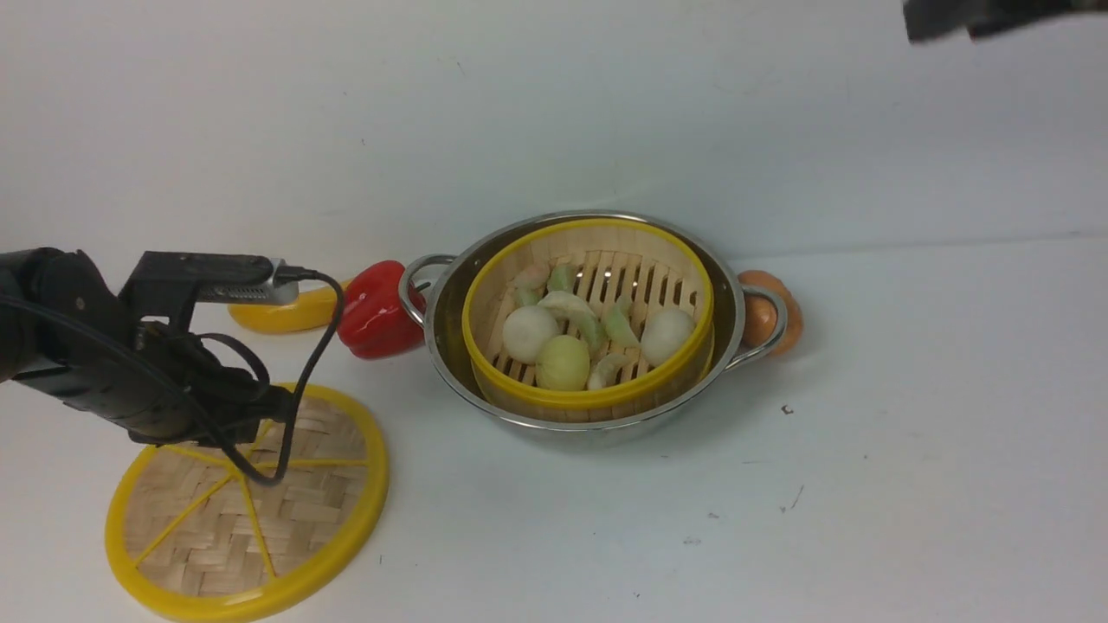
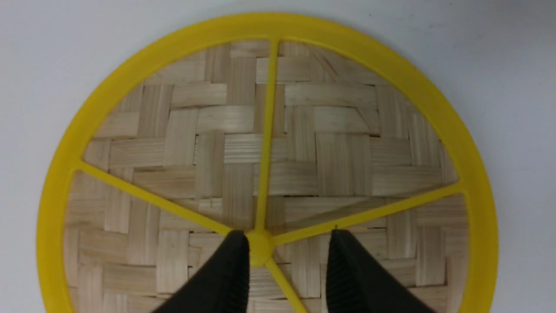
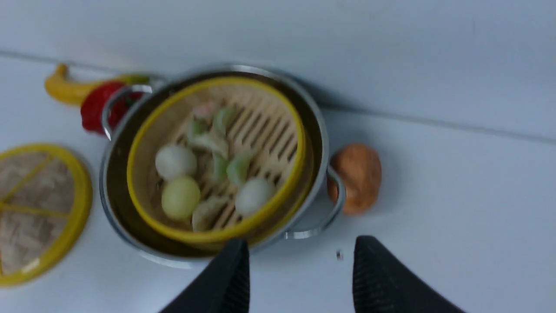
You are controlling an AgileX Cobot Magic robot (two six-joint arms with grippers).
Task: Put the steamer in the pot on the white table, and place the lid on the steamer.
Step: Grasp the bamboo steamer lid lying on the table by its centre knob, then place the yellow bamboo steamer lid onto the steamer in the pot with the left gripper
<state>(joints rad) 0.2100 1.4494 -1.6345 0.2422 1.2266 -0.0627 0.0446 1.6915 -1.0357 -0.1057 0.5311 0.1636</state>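
**Steel pot shares white worktop with lid and produce**

A white worktop (image 1: 909, 433) carries a wide steel pot (image 1: 448, 324). A woven, yellow-rimmed lid (image 1: 216, 528) lies flat to the pot's left, nearer the camera. A red pepper (image 1: 372, 316) sits just beside the pot's left handle, a banana (image 1: 286, 316) beyond it. A brown rounded item (image 1: 762, 320) rests by the right handle. Dark specks (image 1: 786, 409) dot the surface near the pot's right.

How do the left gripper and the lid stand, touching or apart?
Apart. Left wrist view: the left gripper hovers over the hub of the lid, with a gap between them.
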